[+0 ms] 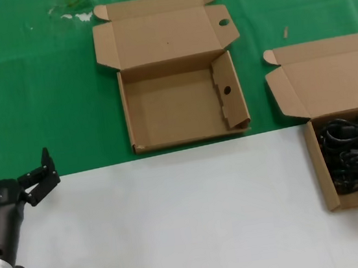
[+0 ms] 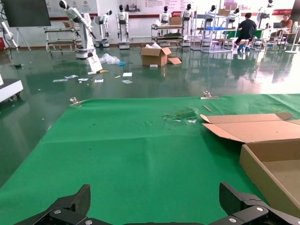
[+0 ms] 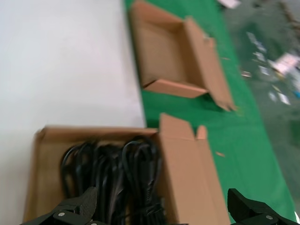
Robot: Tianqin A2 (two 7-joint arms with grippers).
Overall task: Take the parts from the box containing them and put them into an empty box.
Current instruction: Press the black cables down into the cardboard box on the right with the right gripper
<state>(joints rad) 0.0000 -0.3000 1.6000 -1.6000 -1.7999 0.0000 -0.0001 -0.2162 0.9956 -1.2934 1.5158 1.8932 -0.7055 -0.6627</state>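
I see my right gripper spread wide above the cords; left gripper released, parked low.

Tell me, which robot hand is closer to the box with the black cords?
The right gripper. It hangs open just above the box of cords. The left gripper waits open far across the table, past the empty box.
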